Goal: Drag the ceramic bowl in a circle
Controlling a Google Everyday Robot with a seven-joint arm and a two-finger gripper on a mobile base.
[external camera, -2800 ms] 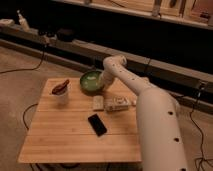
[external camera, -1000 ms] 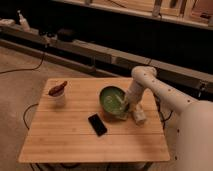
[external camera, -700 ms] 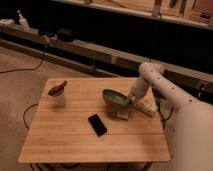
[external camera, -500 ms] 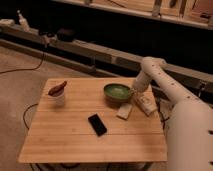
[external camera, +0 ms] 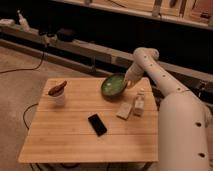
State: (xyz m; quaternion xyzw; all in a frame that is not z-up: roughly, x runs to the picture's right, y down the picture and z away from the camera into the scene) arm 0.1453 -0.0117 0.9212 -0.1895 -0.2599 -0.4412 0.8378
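Claw (external camera: pixel 129 82) clamped tight on the right rim of the ceramic bowl (external camera: pixel 113 86). Camera view: bowl is tilted, near the table's (external camera: pixel 65 142) far edge. A second ago it sat nearer the phone (external camera: pixel 97 124). The circle looks largely traced, not quite closed.

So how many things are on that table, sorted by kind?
Bowls: 1, the green bowl, tilted, its right rim in the claw
Cups: 1, the white cup
Reddish-brown thing in the cup: 1
Phones: 1, the black phone
Small pale items: 2, a flat piece and a bottle lying on its side
Total: 6
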